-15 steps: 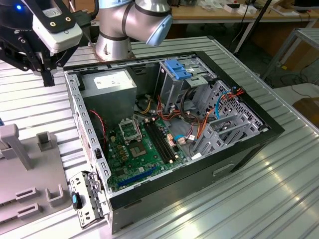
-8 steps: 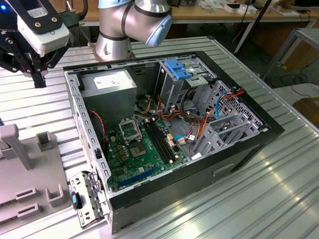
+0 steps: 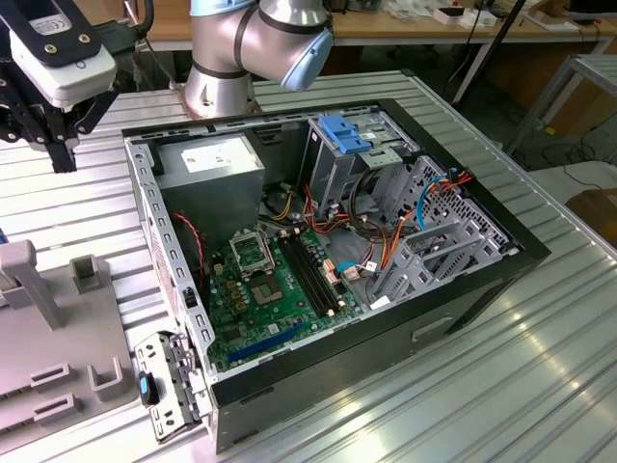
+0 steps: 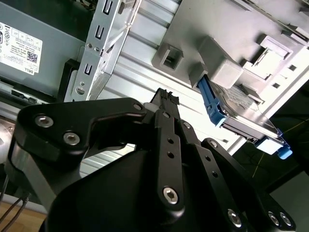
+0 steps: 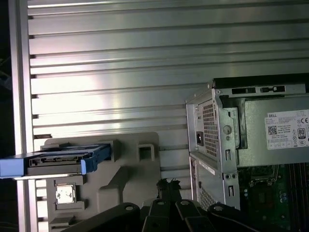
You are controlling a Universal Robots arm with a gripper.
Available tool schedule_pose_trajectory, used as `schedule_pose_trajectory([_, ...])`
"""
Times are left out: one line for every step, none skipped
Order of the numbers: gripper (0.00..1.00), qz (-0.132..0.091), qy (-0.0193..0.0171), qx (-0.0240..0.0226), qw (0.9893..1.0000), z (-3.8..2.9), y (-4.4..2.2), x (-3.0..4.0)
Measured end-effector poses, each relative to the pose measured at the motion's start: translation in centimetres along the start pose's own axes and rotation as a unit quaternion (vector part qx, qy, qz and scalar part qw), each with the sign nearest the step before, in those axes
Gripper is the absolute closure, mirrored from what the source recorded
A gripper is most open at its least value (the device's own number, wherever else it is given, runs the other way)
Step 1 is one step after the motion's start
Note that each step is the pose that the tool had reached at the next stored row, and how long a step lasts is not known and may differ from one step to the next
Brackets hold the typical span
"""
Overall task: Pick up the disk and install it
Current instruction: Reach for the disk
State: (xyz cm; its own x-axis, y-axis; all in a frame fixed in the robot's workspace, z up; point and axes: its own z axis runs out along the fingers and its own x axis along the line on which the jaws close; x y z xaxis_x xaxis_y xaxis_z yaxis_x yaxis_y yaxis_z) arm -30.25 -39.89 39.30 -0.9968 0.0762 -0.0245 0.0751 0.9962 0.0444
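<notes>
while the open black metal computer case (image 3: 453,323) lies to one side and a grey plastic holder (image 5: 135,179) ahead carries the flat grey blue-railed disk (image 5: 60,158) on edge, the black gripper (image 4: 164,95) hangs apart, jaws closed on nothing; approach stage, likely, needing opened jaws squared to the disk.

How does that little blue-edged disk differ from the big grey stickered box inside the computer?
The disk is far smaller than the power-supply box. The disk has blue side rails; the box has none. The disk stands on edge in a grey holder outside the case; the box sits inside it. Both are grey metal.
</notes>
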Motion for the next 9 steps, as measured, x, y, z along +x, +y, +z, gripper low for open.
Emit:
schedule_pose_trajectory([0.89,0.0,0.0,0.0,1.0,-0.01,-0.02,0.18])
schedule_pose_trajectory([0.89,0.0,0.0,0.0,1.0,-0.01,-0.03,0.38])
schedule_pose_trajectory([0.89,0.0,0.0,0.0,1.0,-0.02,-0.04,0.56])
schedule_pose_trajectory([0.89,0.0,0.0,0.0,1.0,-0.02,-0.05,0.65])
schedule_pose_trajectory([0.89,0.0,0.0,0.0,1.0,-0.02,-0.06,0.76])
schedule_pose_trajectory([0.89,0.0,0.0,0.0,1.0,-0.02,-0.06,0.84])
schedule_pose_trajectory([0.89,0.0,0.0,0.0,1.0,-0.03,-0.07,0.96])
schedule_pose_trajectory([0.89,0.0,0.0,0.0,1.0,-0.03,-0.09,1.17])
schedule_pose_trajectory([0.89,0.0,0.0,0.0,1.0,-0.03,-0.1,1.37])
